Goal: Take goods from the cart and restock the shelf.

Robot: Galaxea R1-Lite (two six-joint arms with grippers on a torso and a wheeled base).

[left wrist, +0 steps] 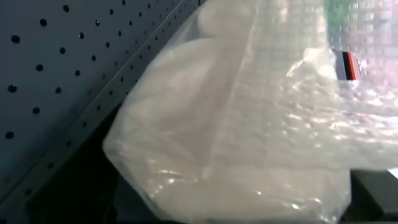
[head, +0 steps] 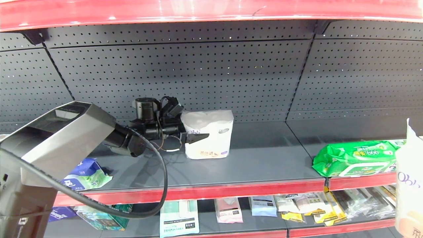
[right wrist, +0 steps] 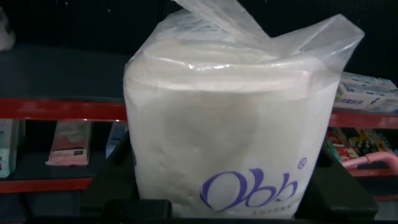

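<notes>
- Toward the back edge of the shelf board (head: pixel 264 165), about midway along it, the white roll pack (head: pixel 211 132) stands upright just in front of the perforated back panel (head: pixel 231 72).
- The left gripper (head: pixel 200 134) is open around this pack from its side. One dark finger lies flat across the printed front face and the other is hidden behind it.
- Out in front of the shelf's right end, the second roll pack (right wrist: pixel 217 124) sits clamped in the right gripper (right wrist: pixel 224 193), whose fingers press its two flanks low down.
- Both packs are paper rolls in thin, glossy film. They are likely light, soft and squashy, so a firm squeeze would dent rather than break them.
- The film looks slick and loose and bunches into a crinkled flap at the top. Taking that flap alone would probably let the load swing or slip.
- The best hold seems to be across the broad faces at mid-height, where the rolls back the film.
- A flat base and blocky shape should let a pack stand unaided on the smooth grey metal board.
- A green wipes packet (head: pixel 353 157) lies by the right front edge and a blue packet (head: pixel 86 175) by the left front edge. Both are limp pouches.
</notes>
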